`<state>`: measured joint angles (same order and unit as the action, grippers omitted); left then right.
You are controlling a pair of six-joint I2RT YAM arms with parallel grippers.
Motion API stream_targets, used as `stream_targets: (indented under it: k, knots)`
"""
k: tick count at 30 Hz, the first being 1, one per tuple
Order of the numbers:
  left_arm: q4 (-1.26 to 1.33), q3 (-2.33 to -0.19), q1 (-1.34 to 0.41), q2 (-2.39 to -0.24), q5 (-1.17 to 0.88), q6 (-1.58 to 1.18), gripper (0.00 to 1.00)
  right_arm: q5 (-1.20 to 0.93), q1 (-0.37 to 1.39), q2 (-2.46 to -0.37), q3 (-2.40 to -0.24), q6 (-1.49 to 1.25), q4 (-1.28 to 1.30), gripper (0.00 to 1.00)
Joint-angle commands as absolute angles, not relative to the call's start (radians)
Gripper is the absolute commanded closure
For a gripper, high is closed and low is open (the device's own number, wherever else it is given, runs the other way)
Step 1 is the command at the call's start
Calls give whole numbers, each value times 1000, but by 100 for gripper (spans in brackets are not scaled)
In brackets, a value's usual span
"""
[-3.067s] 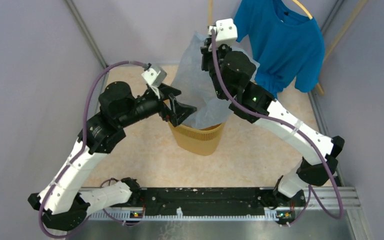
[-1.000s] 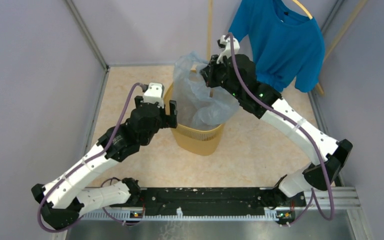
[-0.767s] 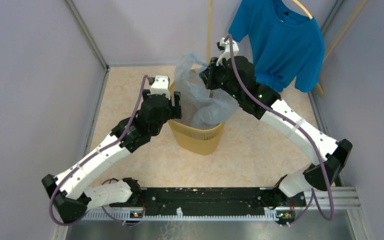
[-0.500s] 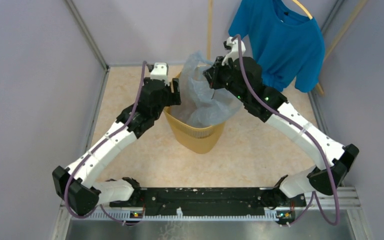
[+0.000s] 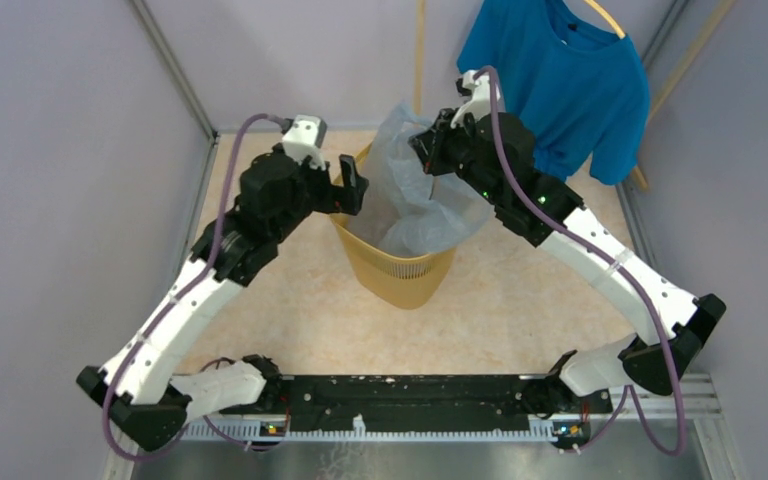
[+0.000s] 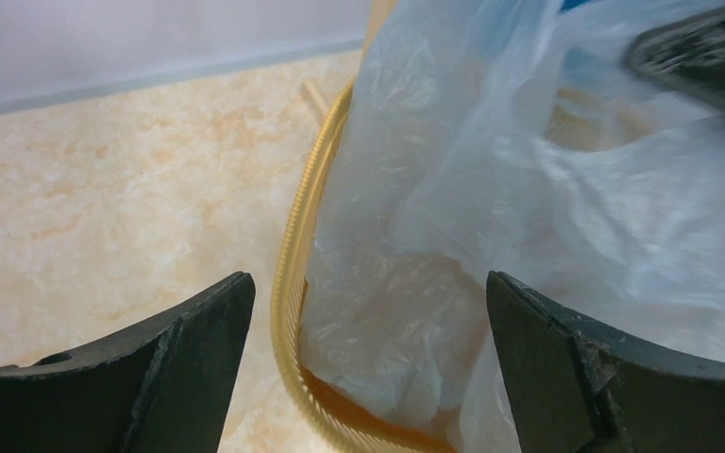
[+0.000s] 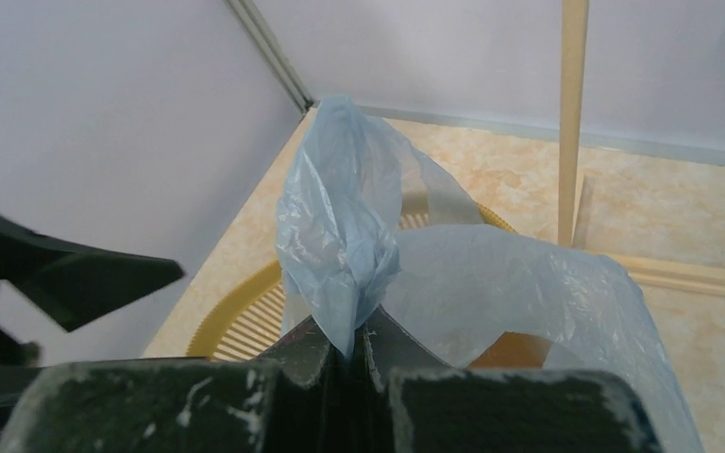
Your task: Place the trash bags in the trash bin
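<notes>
Right gripper is clamped tight on a twisted top corner of the thin, crinkly, pale blue translucent plastic bag, holding it up over the far side of the tall yellow-orange ribbed plastic bin. The bag's lower part sits inside the bin, with film spilling over the right rim. Left gripper hovers at the bin's left rim, fingers spread wide, holding nothing.
</notes>
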<state>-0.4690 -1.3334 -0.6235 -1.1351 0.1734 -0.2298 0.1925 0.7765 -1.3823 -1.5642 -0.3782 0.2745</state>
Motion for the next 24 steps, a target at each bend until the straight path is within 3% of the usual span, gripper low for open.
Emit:
stream_targets:
  k: [1, 8, 18, 24]
  knots:
    - [-570, -1442, -627, -1007, 146, -259, 1, 135, 772, -1356, -1559, -374, 198, 100]
    - [-488, -1607, -627, -1066, -171, -535, 1, -109, 778, -1375, -1531, -335, 79, 100]
    - [-552, -1819, -618, -1307, -172, -890, 8, -139, 810, -1365, -1511, -257, 82, 100]
    - [-541, -1822, -611, -1343, -117, -920, 20, -117, 825, -1370, -1514, -229, 99, 100]
